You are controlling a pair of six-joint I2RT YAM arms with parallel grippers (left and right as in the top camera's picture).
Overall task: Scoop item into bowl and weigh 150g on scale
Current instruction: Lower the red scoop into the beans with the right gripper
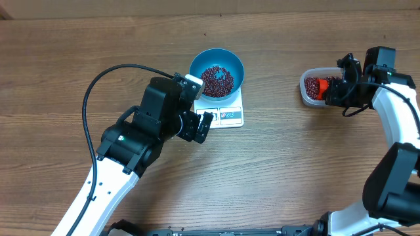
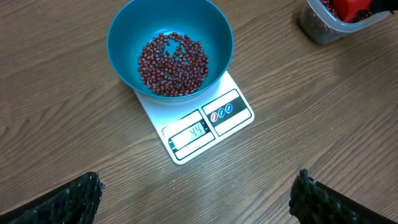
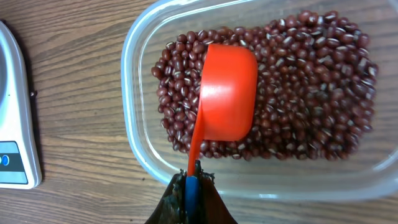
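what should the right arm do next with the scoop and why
Probably dig the red plastic scoop, gripped by the right gripper, into the dark red beans in the clear plastic tub: the white scale under the round blue bowl reads 44, well short of target.

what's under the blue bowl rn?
The white scale. Its front strip with display and buttons shows; the bowl covers the rest of its top.

One bowl [image 2: 124,43], one scale [image 2: 211,124], one tub [image 3: 142,93], one scoop [image 3: 229,93], two grippers [image 2: 193,190] [image 3: 191,190].
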